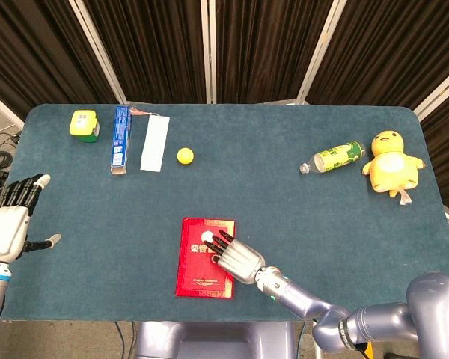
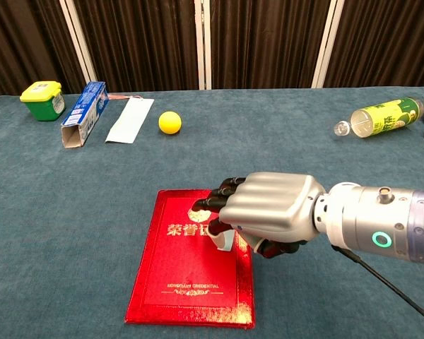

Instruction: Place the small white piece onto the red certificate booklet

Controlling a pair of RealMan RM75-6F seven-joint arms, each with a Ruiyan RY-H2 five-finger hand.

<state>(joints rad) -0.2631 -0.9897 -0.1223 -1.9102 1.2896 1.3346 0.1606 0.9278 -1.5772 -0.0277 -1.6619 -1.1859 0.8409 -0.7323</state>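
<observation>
The red certificate booklet (image 1: 198, 278) (image 2: 177, 282) lies flat near the table's front edge. My right hand (image 1: 238, 259) (image 2: 268, 210) hovers low over its upper right part, fingers curled down. The small white piece (image 2: 223, 242) shows just beneath the curled fingers, pinched there and touching or nearly touching the red cover. Most of the piece is hidden by the hand. My left hand (image 1: 11, 223) hangs off the table's left edge with fingers spread and nothing in it; only the head view shows it.
At the back left lie a yellow-green tub (image 1: 84, 123), a blue box (image 1: 120, 138), a white strip (image 1: 155, 142) and a yellow ball (image 1: 185, 155). A green bottle (image 1: 334, 157) and a yellow duck toy (image 1: 391, 163) lie at the right.
</observation>
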